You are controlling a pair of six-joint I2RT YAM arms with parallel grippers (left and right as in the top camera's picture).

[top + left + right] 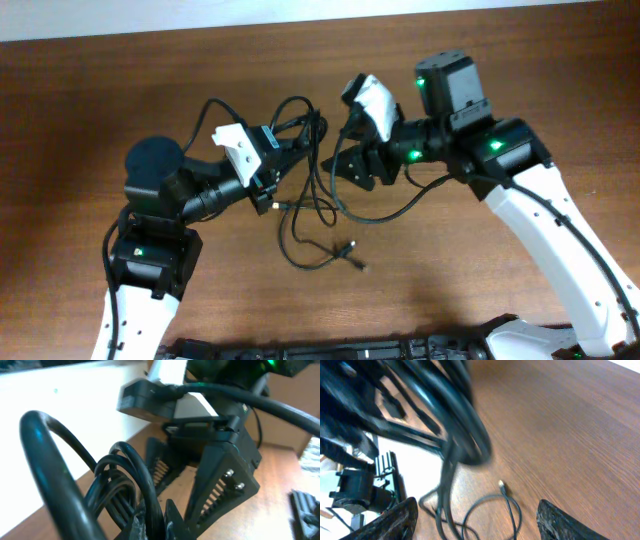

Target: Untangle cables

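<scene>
The cables are thin black cords. A bunch of them is lifted between the two arms, and loose loops trail down onto the table, ending in small plugs. My left gripper is shut on one cord of the bunch, which shows pinched between the jaws in the left wrist view. My right gripper stands open just right of the bunch. In the right wrist view its fingers are spread wide with nothing between them; the blurred bunch hangs above and a gold-tipped plug lies on the wood below.
The wooden table stretches on all sides. The right gripper's black ribbed fingers fill the left wrist view close ahead. A black fixture stands off the table edge in the right wrist view.
</scene>
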